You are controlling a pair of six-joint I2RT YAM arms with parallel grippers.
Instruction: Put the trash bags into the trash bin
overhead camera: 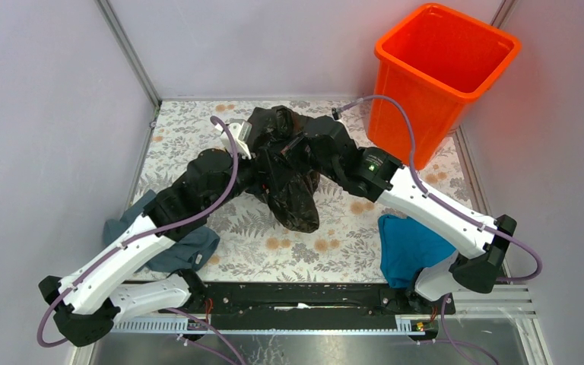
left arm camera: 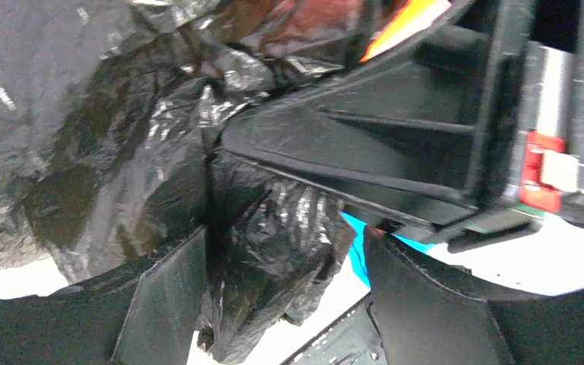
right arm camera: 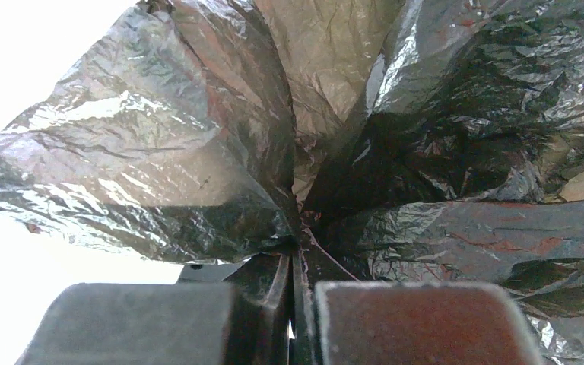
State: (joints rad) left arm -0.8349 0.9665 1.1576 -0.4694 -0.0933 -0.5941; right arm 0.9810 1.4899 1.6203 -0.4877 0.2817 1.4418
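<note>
The black trash bag [overhead camera: 290, 182] is bunched at the table's middle, between my two grippers. In the right wrist view my right gripper [right arm camera: 298, 255] is shut on a gathered fold of the bag [right arm camera: 198, 167], which fans out glossy and brownish ahead of it. In the top view the right gripper [overhead camera: 321, 152] reaches to the bag's middle from the right. My left gripper [left arm camera: 285, 232] has its fingers [left arm camera: 160, 304] wide apart, with a hanging part of the bag [left arm camera: 274, 243] between them, against the left finger. The orange trash bin [overhead camera: 441, 68] stands upright at the back right, to the right of the bag.
A teal cloth [overhead camera: 411, 247] lies near the right arm's base and shows as a sliver in the left wrist view [left arm camera: 356, 247]. A grey-blue cloth [overhead camera: 179, 247] lies under the left arm. The floral table cover [overhead camera: 274, 236] is walled at the back and sides.
</note>
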